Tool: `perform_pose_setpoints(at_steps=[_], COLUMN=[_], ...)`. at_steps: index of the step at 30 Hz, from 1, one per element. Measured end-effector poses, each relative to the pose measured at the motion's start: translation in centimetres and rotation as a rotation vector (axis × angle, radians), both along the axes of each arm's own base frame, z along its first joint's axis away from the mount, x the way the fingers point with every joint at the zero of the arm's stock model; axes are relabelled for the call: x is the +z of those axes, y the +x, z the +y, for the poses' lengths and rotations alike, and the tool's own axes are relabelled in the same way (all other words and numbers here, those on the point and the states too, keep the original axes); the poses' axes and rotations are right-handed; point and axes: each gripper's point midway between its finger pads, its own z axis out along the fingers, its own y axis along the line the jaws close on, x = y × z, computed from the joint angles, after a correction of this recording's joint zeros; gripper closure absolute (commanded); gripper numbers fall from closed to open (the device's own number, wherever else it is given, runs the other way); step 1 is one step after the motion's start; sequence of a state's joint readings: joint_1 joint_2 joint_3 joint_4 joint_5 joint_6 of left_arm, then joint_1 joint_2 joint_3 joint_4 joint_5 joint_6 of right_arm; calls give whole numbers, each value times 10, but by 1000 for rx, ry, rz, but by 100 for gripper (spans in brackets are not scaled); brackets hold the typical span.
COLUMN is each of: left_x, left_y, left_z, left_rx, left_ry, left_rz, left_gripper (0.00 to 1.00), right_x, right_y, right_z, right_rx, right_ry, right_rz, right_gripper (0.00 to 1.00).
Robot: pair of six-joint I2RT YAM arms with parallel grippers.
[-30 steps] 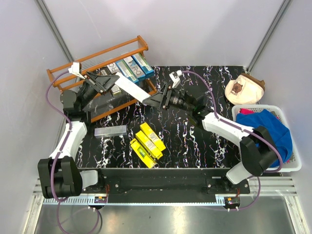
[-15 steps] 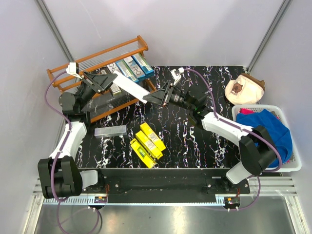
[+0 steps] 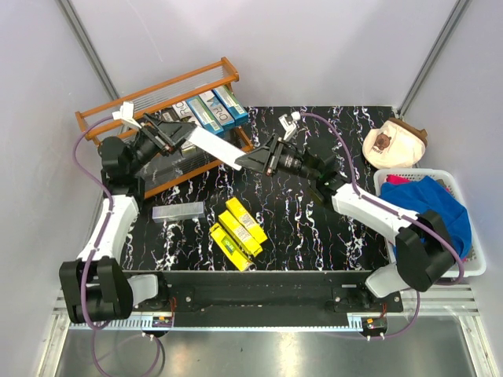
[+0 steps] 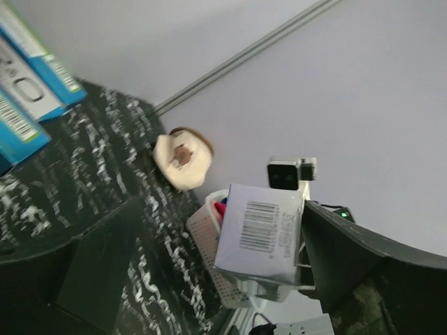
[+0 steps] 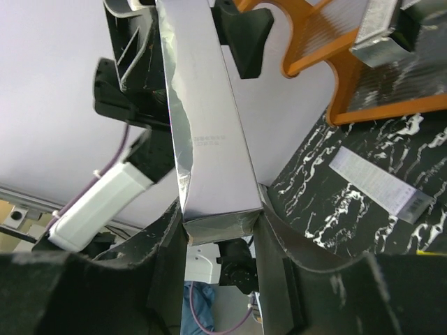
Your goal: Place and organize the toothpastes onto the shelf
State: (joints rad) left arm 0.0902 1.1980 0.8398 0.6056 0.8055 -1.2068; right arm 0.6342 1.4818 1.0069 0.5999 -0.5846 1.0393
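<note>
yellow cartons point(image 3: 238, 230): three side by side, on the worktop point(image 3: 314, 228)
flat silver carton point(image 3: 178, 210): lying just left of those
right tool point(image 3: 247, 161): pinching one end of the held silver carton point(image 3: 214, 144), aloft before the shelf
left tool point(image 3: 176, 134): spread around its other end
shelf point(image 3: 157, 85): blue-teal cartons point(image 3: 208, 108) at its right end

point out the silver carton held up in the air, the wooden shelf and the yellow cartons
silver carton point(image 3: 214, 146), top external view, middle of its long face
wooden shelf point(image 3: 230, 71), top external view, its right end post
yellow cartons point(image 3: 240, 232), top external view, middle carton of the three
</note>
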Motion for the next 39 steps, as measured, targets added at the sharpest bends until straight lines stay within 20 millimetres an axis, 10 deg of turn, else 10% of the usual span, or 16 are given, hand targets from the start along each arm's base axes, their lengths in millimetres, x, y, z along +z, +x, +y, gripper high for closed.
perform_pose_setpoints(at_steps=[23, 30, 39], left_x=[-62, -63, -65], left_y=[1, 1, 1], left_z=[72, 72, 71], left_rx=[424, 417, 406], left_ry=[509, 526, 527], left_rz=[257, 249, 242], left_gripper=[1, 1, 1], right_x=[-140, -197, -213], right_y=[-24, 0, 73], right_z=[-39, -31, -12], right_rx=[-7, -12, -58], right_ry=[-346, -399, -261], right_rz=[172, 287, 332], right_gripper=[76, 77, 79])
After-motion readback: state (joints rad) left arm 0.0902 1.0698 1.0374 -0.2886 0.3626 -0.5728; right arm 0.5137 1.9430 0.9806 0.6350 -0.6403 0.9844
